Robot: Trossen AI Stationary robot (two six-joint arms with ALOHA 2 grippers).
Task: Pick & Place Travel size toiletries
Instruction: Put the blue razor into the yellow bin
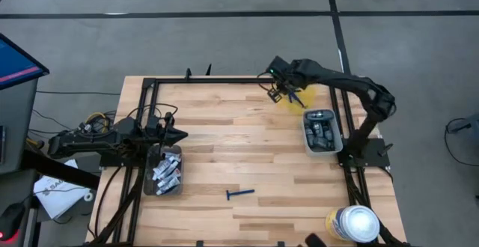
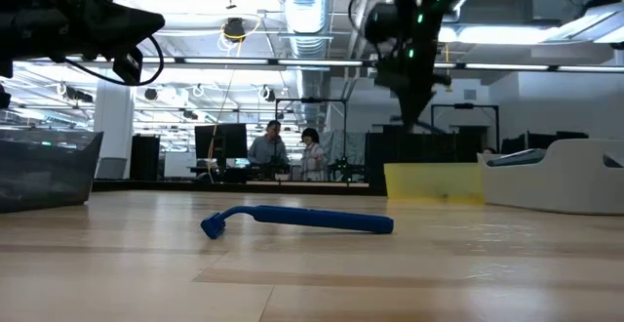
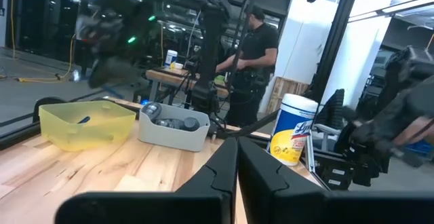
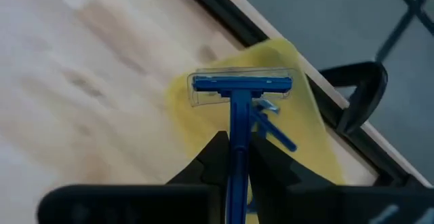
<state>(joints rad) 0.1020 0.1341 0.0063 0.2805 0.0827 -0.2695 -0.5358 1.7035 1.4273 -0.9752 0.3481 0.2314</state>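
Razor (image 4: 234,115) sits clamped in my right gripper (image 4: 234,157) above the yellow bin (image 1: 290,97), upper right of the high view; my left gripper (image 3: 237,157) waits clenched, holding nothing.

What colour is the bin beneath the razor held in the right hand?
Yellow. The bin shows best in the right wrist view, under the blue razor in the right hand.
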